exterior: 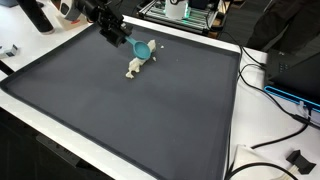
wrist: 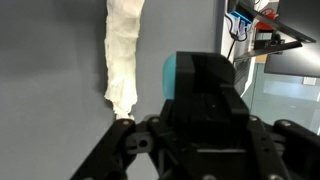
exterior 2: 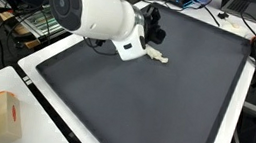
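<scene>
My gripper is near the far edge of a dark grey mat, with its fingers drawn together on a teal scoop held just above the mat. A cream cloth strip lies on the mat just in front of the scoop. In the wrist view the gripper fills the middle, the teal scoop peeks out at its left, and the cloth strip runs upward beside it. In an exterior view the white arm hides most of the gripper, and the cloth strip lies beside it.
The mat has a dark border. Black cables and a dark box lie off one side. A metal rack stands behind. A cardboard box sits near a corner of the table.
</scene>
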`<state>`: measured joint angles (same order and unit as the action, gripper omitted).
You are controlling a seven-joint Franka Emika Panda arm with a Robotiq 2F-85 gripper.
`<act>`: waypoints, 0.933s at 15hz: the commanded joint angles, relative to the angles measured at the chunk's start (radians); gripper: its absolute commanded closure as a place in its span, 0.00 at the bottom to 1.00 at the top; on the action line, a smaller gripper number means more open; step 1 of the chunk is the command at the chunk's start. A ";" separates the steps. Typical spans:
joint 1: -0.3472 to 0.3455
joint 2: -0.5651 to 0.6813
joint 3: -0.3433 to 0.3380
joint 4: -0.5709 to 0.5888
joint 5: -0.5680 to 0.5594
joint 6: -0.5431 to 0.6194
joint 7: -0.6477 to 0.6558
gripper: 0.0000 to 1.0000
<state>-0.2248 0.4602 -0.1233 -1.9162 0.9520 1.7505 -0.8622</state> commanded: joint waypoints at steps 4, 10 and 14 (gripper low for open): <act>-0.042 0.031 0.001 -0.005 0.034 0.042 -0.004 0.75; -0.036 0.069 0.017 -0.002 0.072 0.126 -0.055 0.75; -0.028 0.092 0.021 -0.001 0.056 0.148 -0.079 0.75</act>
<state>-0.2581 0.5201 -0.1056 -1.9155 1.0002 1.8490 -0.9028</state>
